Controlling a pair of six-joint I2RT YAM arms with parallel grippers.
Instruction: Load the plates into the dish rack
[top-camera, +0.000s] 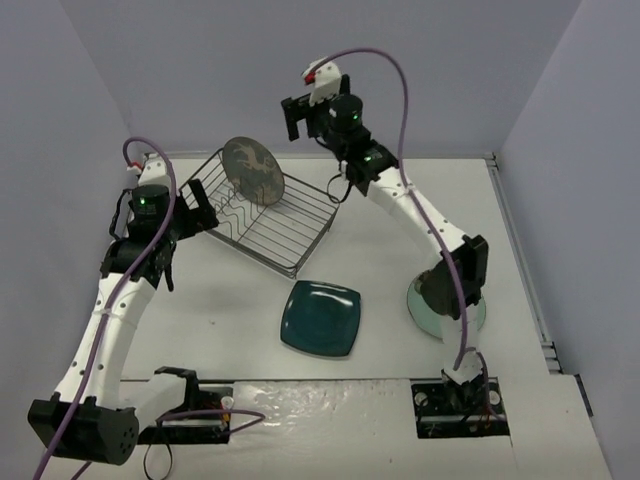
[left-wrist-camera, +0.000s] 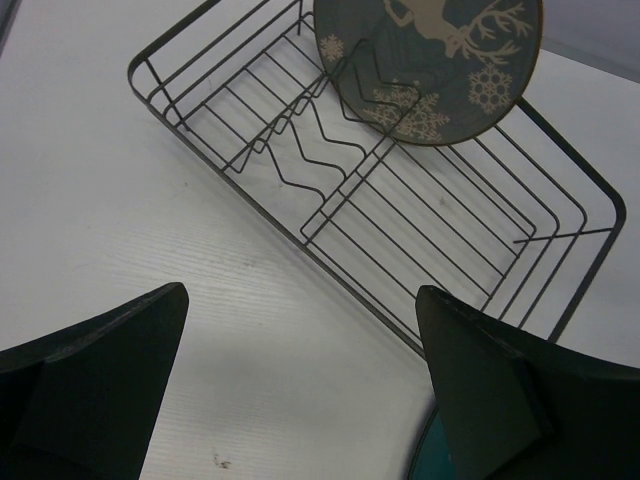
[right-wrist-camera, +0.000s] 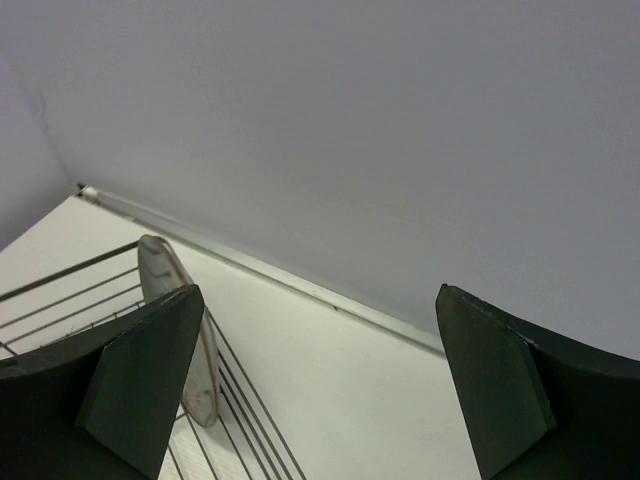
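Note:
The dish rack stands on the table left of centre. The round grey-brown deer plate stands on edge in its far end. The square teal plate lies flat in front of the rack. The mint-green plate lies at the right, partly hidden under my right arm. My left gripper is open and empty at the rack's left side. My right gripper is open and empty, raised above the rack's far right. The left wrist view shows the rack, the deer plate and a sliver of the teal plate.
The back wall runs close behind the rack, and side walls close in on the left and right. In the right wrist view the deer plate shows edge-on beside the rack's wires. The arm bases sit at the table's near edge.

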